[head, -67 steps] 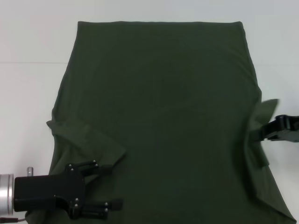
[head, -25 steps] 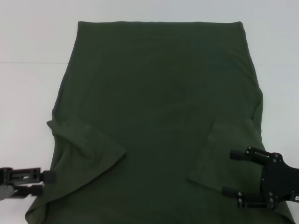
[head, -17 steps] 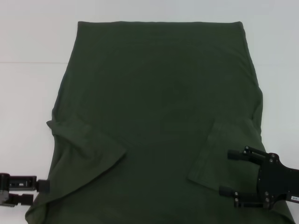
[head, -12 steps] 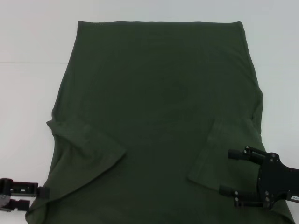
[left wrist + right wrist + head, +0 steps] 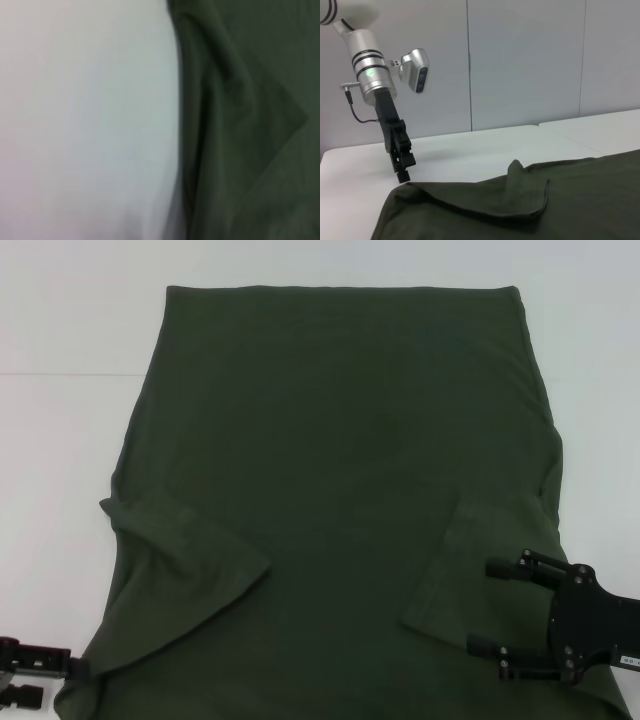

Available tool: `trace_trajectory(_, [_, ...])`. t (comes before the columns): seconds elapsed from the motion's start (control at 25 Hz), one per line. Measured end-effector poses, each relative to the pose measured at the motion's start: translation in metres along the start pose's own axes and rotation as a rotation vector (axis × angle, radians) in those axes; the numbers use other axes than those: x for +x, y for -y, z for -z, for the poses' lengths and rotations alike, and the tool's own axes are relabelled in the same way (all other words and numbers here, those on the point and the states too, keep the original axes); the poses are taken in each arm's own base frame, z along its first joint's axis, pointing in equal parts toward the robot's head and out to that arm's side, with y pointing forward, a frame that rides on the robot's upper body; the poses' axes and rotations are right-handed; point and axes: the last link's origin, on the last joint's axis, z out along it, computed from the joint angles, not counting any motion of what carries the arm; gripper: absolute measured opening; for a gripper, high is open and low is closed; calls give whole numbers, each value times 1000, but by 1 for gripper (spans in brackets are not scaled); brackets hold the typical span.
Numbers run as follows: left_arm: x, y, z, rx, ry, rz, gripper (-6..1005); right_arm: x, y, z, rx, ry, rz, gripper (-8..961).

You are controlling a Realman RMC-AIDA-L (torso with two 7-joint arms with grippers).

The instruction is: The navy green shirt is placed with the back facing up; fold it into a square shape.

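Presently right gripper [image 5: 485, 608]: jaws spread wide, nothing between them, hovering over the near right part of the navy green shirt [image 5: 340, 470], just beside the folded-in right sleeve [image 5: 470, 560]. Left gripper [image 5: 40, 675]: at the shirt's near left corner, fingertips down at the fabric edge; its jaws are parted, not pinching. Shirt lies flat on the white table [image 5: 60, 440], left sleeve [image 5: 180, 560] folded inward too.

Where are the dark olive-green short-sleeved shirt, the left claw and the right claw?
Dark olive-green short-sleeved shirt [image 5: 340, 440]: head view, middle of its back panel.
Left claw [image 5: 404, 175]: right wrist view, fingertips at the shirt's edge.
Right claw [image 5: 492, 608]: head view, between its two spread fingers.
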Motion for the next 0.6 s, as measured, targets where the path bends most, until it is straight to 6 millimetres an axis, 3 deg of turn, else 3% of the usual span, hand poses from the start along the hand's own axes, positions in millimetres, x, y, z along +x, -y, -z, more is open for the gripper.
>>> trace_trajectory(0.6, [3, 1, -13, 4, 13, 4, 893, 0, -1, 0, -5, 4, -8, 935])
